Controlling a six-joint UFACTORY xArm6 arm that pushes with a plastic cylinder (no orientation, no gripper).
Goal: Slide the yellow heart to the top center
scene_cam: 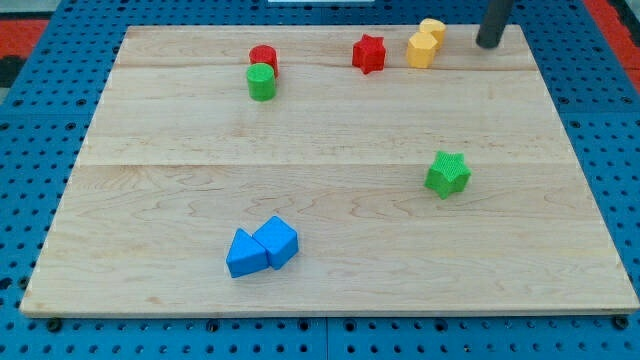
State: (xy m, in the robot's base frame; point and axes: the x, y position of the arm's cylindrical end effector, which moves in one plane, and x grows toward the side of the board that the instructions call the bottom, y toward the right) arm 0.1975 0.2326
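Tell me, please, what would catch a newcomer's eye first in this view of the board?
Probably the row of bright blocks along the view's top: a red cylinder touching a green cylinder, a red star, and two yellow blocks pressed together, with my tip just to their right. Next, two blue blocks huddle at bottom centre-left, and a green star sits alone at right.

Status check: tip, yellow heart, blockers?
My tip at the view's top right, just right of the yellow blocks. Heart indistinguishable there. Red star block sits left, toward centre.
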